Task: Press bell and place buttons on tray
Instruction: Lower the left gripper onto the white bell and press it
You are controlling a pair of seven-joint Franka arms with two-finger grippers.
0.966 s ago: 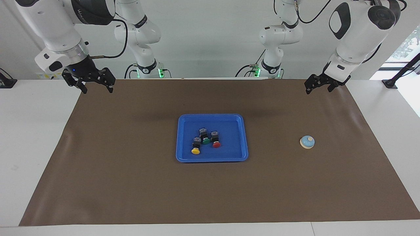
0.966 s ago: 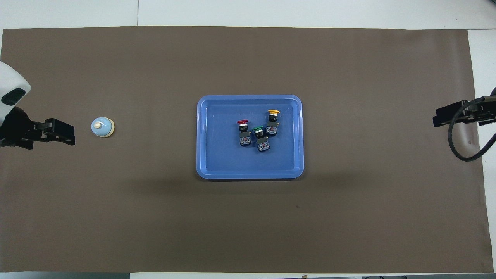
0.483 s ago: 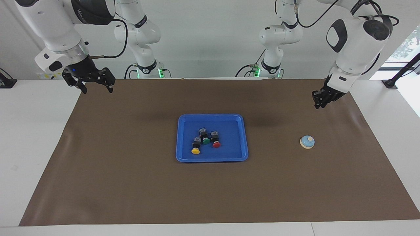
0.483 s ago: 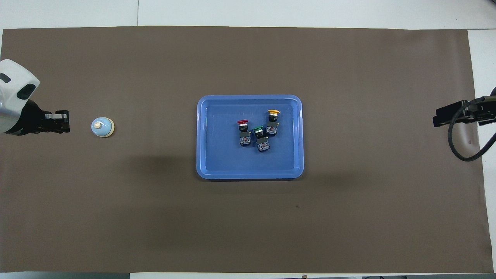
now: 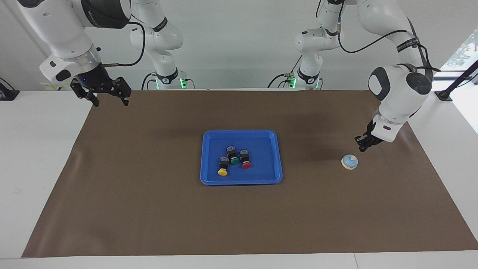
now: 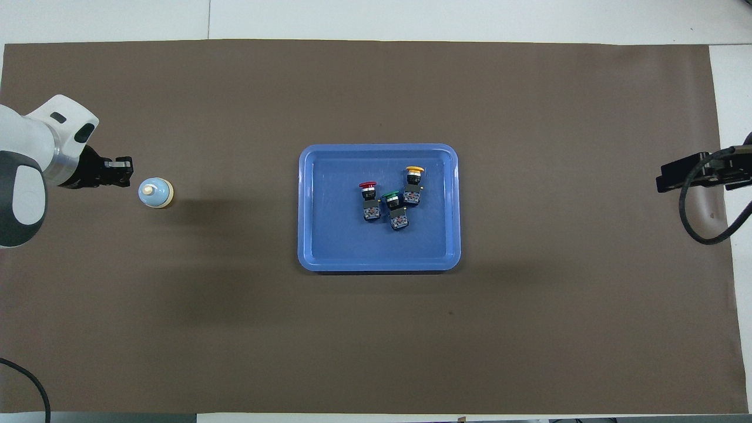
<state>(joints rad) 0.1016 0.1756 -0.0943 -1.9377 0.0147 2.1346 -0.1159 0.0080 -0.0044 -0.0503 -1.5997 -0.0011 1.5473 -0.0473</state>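
The light-blue bell (image 5: 350, 161) stands on the brown mat toward the left arm's end, also seen from overhead (image 6: 155, 192). My left gripper (image 5: 361, 144) is shut and empty. It hangs low just beside the bell, a little above it and not touching; overhead it (image 6: 120, 174) shows next to the bell. The yellow button (image 5: 223, 168), green button (image 5: 233, 157) and red button (image 5: 245, 160) lie together in the blue tray (image 5: 261, 180). My right gripper (image 5: 108, 98) waits open and raised over the mat's edge at its own end.
The brown mat (image 5: 149, 209) covers most of the white table. In the overhead view the tray (image 6: 376, 265) sits mid-mat with the three buttons in it. The right arm's cable (image 6: 693, 223) hangs over the mat's edge.
My left arm has come down from its raised spot near the mat's end edge and moved out to just beside the bell. The right arm, tray and buttons have not moved.
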